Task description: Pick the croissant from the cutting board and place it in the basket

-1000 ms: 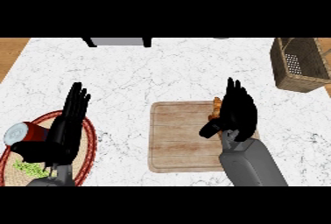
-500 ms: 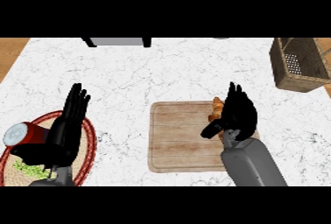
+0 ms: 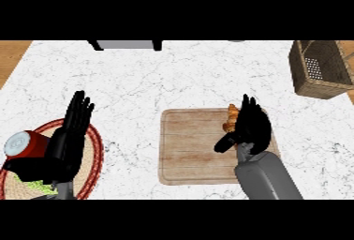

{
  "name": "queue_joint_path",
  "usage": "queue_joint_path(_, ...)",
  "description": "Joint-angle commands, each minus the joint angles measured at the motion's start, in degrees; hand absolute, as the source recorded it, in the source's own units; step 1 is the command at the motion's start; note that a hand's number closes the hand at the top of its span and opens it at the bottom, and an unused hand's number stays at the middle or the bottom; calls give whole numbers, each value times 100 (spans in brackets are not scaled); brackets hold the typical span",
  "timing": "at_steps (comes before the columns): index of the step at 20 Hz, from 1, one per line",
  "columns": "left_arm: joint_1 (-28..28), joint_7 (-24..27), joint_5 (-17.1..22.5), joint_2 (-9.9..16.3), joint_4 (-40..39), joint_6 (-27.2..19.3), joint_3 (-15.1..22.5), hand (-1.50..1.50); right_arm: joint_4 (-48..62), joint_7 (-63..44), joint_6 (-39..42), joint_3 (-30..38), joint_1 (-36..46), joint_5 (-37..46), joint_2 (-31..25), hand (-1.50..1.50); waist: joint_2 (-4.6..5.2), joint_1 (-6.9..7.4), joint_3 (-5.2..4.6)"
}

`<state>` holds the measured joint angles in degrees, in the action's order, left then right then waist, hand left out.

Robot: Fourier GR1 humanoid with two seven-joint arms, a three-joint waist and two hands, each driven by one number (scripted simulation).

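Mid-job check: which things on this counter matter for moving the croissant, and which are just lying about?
For the job: croissant, cutting board, basket, right hand open beside the croissant.

Lying about: round woven mat, red can, left hand resting open over the mat, dark object at the counter's far edge.

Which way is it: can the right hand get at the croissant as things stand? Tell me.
Probably yes. The right hand hangs over the cutting board with fingers straight, right beside the croissant, which lies at its thumb side. Nothing stands between them.
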<state>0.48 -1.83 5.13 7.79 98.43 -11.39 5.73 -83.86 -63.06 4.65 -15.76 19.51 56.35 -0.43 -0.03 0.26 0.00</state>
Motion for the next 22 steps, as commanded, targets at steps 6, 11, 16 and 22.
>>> queue_joint_path(6,24,342,-83,-86,-302,214,-130,0,857,-247,-689,54,231,2,41,-150,5,9,0)
queue_joint_path(11,-543,0,-18,-112,-420,140,-418,0,1123,-234,-758,18,372,-129,41,-150,8,-3,0)
queue_joint_path(16,-121,55,-199,-213,-126,210,-278,0,870,168,-431,407,189,-180,41,150,0,-12,0)
queue_joint_path(22,-31,177,-33,-151,-193,454,-398,0,1257,637,-162,116,100,-35,37,150,1,-10,0)
